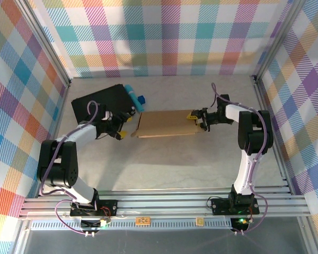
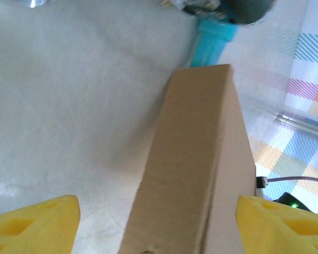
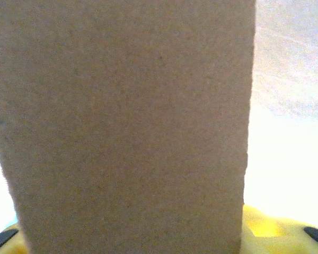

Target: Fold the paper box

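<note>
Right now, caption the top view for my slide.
Plain brown cardboard box lying between left gripper and right gripper.

A pale, faintly marbled desk [image 1: 175, 164] is shown from above. A flat brown paper box [image 1: 167, 124] is seen at its middle, with the long side running left to right. A black case [image 1: 100, 100] is laid towards the far left, turned at an angle. A light blue cylinder [image 1: 133, 94] is set just beside the case's right edge, near the box's far left corner.

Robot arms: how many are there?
2. The left arm reaches in from the left end of the paper box, and the right arm reaches in from its right end. No others seem hidden.
</note>
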